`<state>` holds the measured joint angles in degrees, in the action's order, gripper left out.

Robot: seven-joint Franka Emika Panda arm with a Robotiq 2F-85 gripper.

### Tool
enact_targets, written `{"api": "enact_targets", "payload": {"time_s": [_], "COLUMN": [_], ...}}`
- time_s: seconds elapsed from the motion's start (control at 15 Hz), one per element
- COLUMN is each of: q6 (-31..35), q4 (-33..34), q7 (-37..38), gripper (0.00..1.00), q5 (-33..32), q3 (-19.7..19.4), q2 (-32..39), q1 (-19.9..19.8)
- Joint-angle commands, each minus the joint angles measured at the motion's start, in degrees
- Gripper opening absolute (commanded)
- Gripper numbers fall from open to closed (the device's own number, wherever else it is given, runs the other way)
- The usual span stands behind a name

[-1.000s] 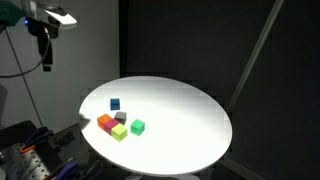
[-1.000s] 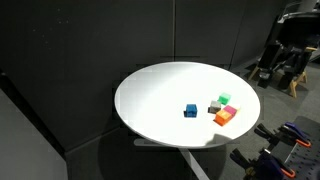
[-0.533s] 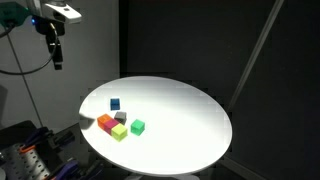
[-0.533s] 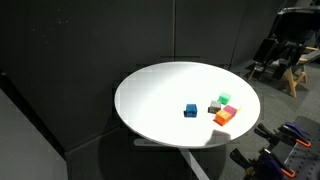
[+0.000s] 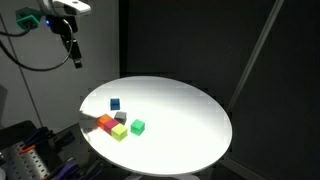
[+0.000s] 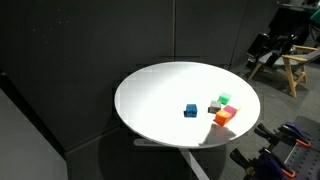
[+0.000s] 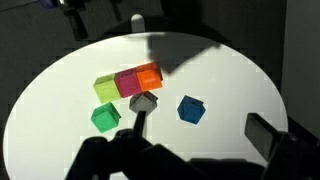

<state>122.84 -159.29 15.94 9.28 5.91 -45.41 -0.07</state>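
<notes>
While the fingers hang wide apart with nothing between them, they sit high up, over or just past the rim of the tabletop and well apart from every block; in an exterior view they show up by the dark wall, off to one side of the round top. Down and ahead of them lies the cube cluster. The grey cube is nearest the middle of the wrist view, with the green cube just beside it. Beyond those is a row of yellow-green cube, magenta cube and orange cube, which seem to touch side to side. The blue cube stands alone, near the grey one but apart, on the side away from the green. All six are small and equal-sided, with no long axis and edges turned at mixed angles. Faces look matte and hard, painted wood or plastic, can't tell which. The tabletop is a smooth white disc, brightly lit, with black backdrop all round
</notes>
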Motion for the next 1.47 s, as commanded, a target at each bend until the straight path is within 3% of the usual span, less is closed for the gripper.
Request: {"api": "enact_targets", "payload": {"time_s": [0.0, 0.53, 1.4], "q6": [3.4, 9.8, 13.9], "q4": [0.8, 0.6, 0.9], "q7": [-1.6, -1.8, -4.3], "gripper": [1.0, 1.0, 1.0], "q5": [-3.1, -6.1, -7.5], "q3": [-0.3, -2.0, -5.1], "q2": [2.5, 7.5, 15.1], "q1": [-1.9, -4.4, -6.1]}}
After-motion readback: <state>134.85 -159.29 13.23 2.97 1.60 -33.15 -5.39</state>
